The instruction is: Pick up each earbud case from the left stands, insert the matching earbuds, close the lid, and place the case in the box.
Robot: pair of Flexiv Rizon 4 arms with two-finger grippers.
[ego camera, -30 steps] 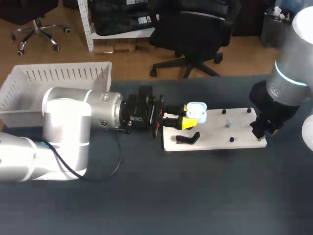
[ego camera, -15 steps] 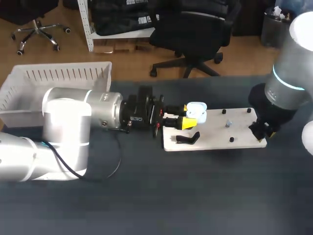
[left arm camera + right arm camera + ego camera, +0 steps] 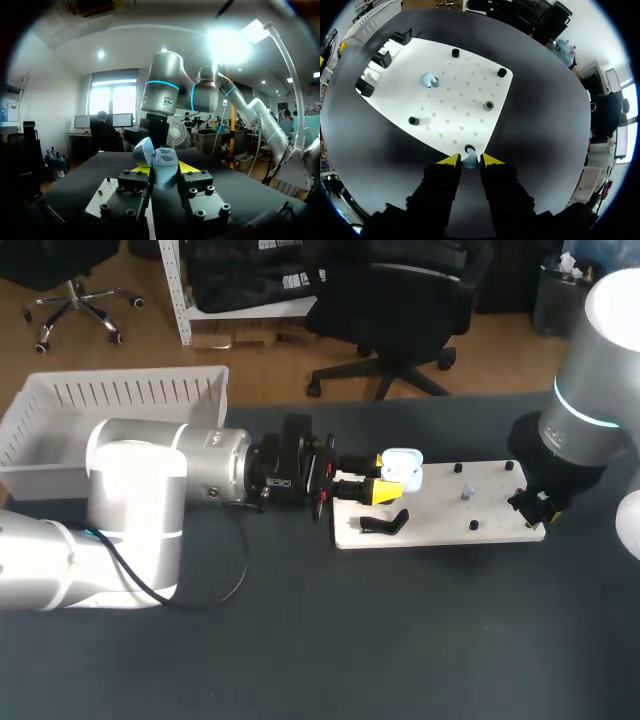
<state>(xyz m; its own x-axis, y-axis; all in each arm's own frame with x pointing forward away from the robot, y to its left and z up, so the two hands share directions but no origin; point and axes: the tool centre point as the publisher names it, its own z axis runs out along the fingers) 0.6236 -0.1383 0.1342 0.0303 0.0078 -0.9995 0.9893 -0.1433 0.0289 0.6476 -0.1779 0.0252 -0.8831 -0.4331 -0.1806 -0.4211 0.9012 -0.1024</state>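
Right wrist view alone: earbud [image 3: 470, 160] between claw [image 3: 470, 159] tips.

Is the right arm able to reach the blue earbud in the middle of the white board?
Probably yes. The earbud lies bare on the white board, ahead of the right gripper, with only low pegs nearby. The left gripper, holding the earbud case, is at the far end.

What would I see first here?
The big silver left arm, stretched across the dark table, its left gripper shut on an open pale blue earbud case above the white perforated board. At that board's right corner, the right gripper sits at a small pale blue earbud.
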